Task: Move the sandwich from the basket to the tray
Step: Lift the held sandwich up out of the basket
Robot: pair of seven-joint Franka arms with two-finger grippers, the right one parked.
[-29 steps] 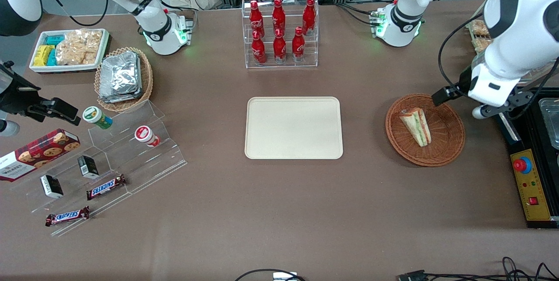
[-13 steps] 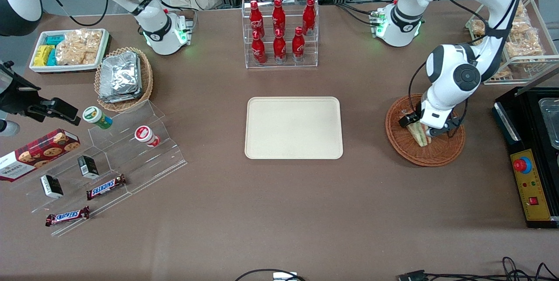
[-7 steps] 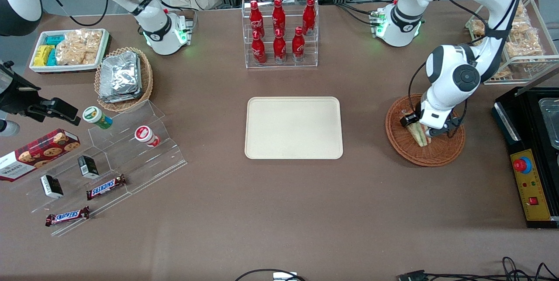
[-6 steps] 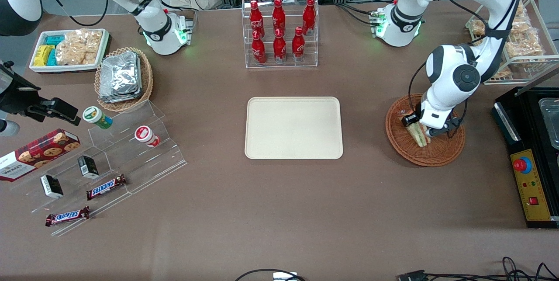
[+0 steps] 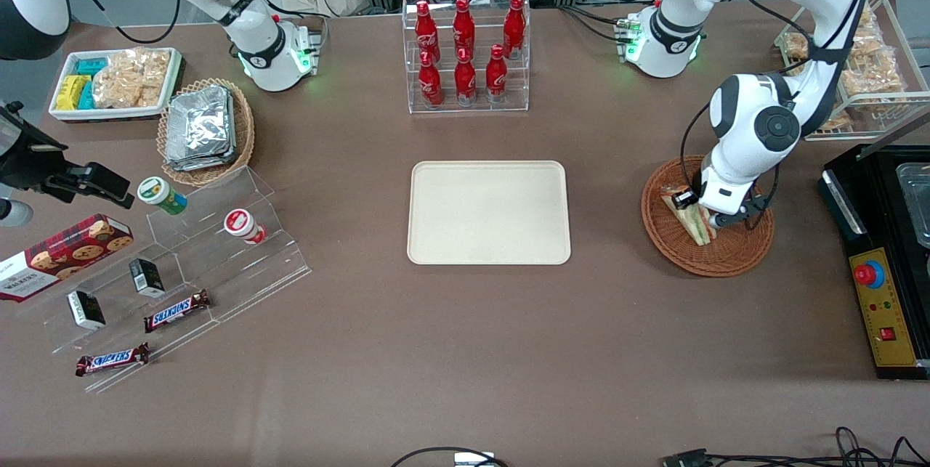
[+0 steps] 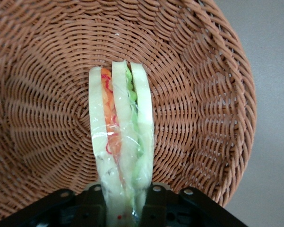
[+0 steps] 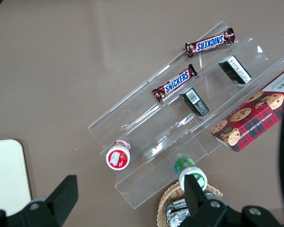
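Front view: the hand (image 5: 699, 210) is down inside the basket (image 5: 734, 258), which sits on the desk (image 5: 465, 351) toward the working arm's end. The arm's white wrist covers much of the basket's middle. The sandwich (image 5: 699, 229) lies in the basket, its pointed end sticking out from under the wrist toward the camera, and one dark finger (image 5: 681, 199) shows against its side nearest the tray. The tray (image 5: 488, 212) lies flat at the middle of the desk, well apart from the basket, with nothing on it. A clear rack of red bottles (image 5: 465, 53) stands farther from the camera than the tray.

Left wrist view: the sandwich (image 6: 121, 142) stands on edge in the basket (image 6: 198, 85), its three white slices with orange, red and green filling running straight out from the hand (image 6: 123, 208). The two black fingers (image 6: 153, 203) are drawn in on either side of its near end and touch the wrapped bread, so the hand is closed on the sandwich. The sandwich's lower edge looks to be down near the basket's weave.

Right wrist view: a corner of the tray (image 7: 7, 175) shows, beside a clear stepped stand (image 7: 179, 127) with two Snickers bars (image 7: 177, 83).
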